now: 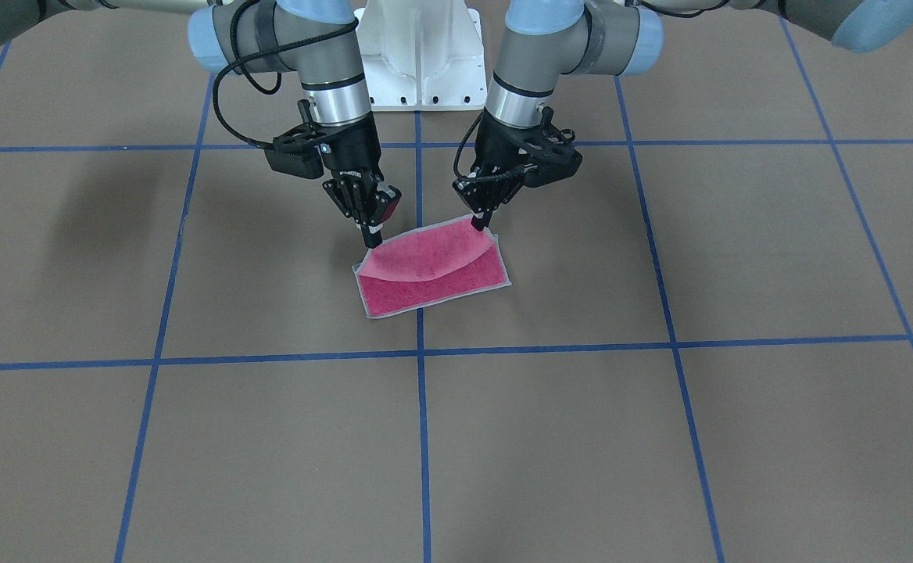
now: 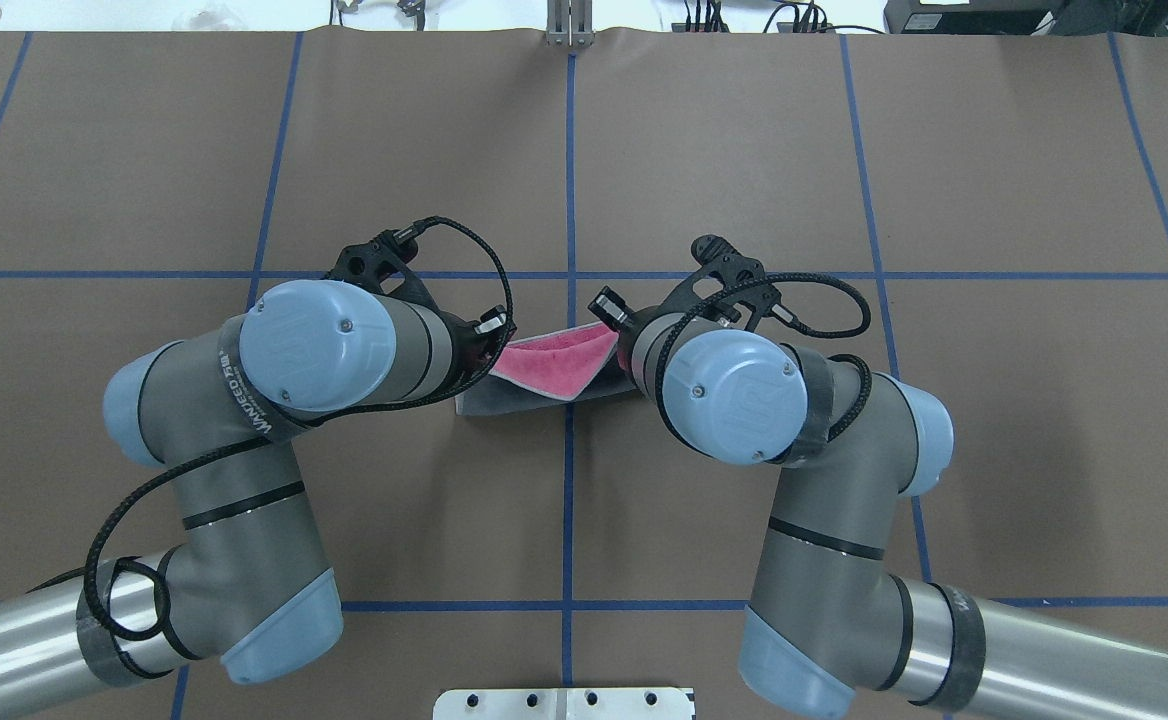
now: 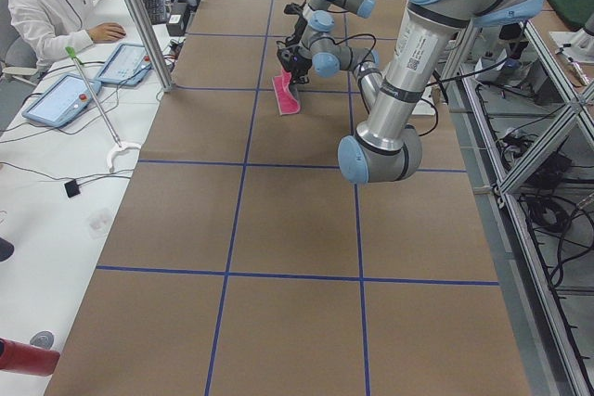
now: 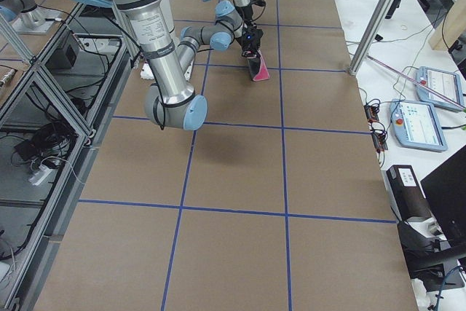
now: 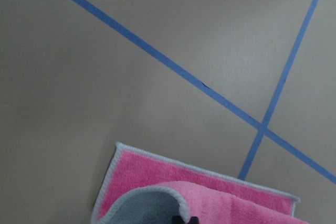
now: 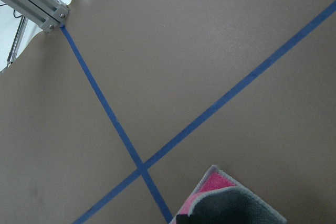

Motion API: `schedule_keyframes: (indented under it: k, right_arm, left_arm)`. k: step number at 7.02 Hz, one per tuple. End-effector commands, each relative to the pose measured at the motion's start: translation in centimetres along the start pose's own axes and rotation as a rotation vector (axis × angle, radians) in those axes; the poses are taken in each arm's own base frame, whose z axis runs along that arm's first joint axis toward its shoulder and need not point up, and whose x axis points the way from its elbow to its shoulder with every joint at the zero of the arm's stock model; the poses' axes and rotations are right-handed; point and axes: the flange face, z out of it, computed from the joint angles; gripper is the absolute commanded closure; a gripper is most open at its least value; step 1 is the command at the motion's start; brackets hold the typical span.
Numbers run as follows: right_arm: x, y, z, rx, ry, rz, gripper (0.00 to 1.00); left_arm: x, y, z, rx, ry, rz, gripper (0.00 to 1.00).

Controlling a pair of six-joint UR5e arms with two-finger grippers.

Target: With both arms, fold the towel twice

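- At my fingertips, my black two-finger left gripper (image 1: 478,224) and right gripper (image 1: 372,239) were each clamped on a robot-side corner of the small square pink-and-grey terry towel (image 1: 456,283).
- That hem hung lifted and sagging between them; the far half lay flat, pink up.
- First fold looked begun but not laid; the second was yet to do.
- Brown, blue-taped table (image 1: 660,438) stretched wide beyond the far hem.

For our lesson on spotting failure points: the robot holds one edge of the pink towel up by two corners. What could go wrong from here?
1. The left end effector and right end effector each pinch only a corner tip of the towel, so a corner may slip free.
2. The lifted edge sags between them, so the fold might land creased.
3. Nothing pins the half on the table; it could drag along.
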Motion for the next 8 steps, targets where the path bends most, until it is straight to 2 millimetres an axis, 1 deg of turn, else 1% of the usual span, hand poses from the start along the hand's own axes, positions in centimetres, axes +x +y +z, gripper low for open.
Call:
schedule_keyframes:
  k: [1,2,3,4,5,6,7,8]
  right_arm:
    - [2.0,2.6,-2.3,-0.063,-0.006,-0.024,1.00]
    - [3.2,3.5,-2.4,-0.079,0.006,-0.037,1.00]
    - [4.7,3.7,-2.9,-0.089,0.017,-0.046,1.00]
    - [5.7,3.5,-3.1,-0.090,0.023,-0.051,1.00]
    - [5.8,3.6,-3.1,-0.092,0.025,-0.055,1.00]
    - [5.9,3.6,-3.0,-0.093,0.028,-0.059,1.00]
    - [6.0,3.6,-2.7,-0.090,0.034,-0.061,1.00]
    - [6.4,4.1,-2.2,-0.090,0.046,-0.069,1.00]
  left_arm:
    - [-0.8,2.9,-0.9,-0.050,0.008,0.023,1.00]
    - [-1.2,4.2,-0.9,-0.070,0.005,0.036,1.00]
    - [-2.3,5.1,-0.3,-0.082,-0.013,0.046,1.00]
    - [-3.9,5.6,-0.5,-0.094,-0.026,0.064,1.00]
    - [-4.3,5.7,-1.2,-0.102,-0.021,0.067,1.00]
    - [-4.3,5.8,-1.3,-0.113,-0.023,0.067,1.00]
    - [-4.4,6.1,-1.1,-0.116,-0.027,0.070,1.00]
    - [-4.8,6.4,-0.7,-0.117,-0.036,0.073,1.00]
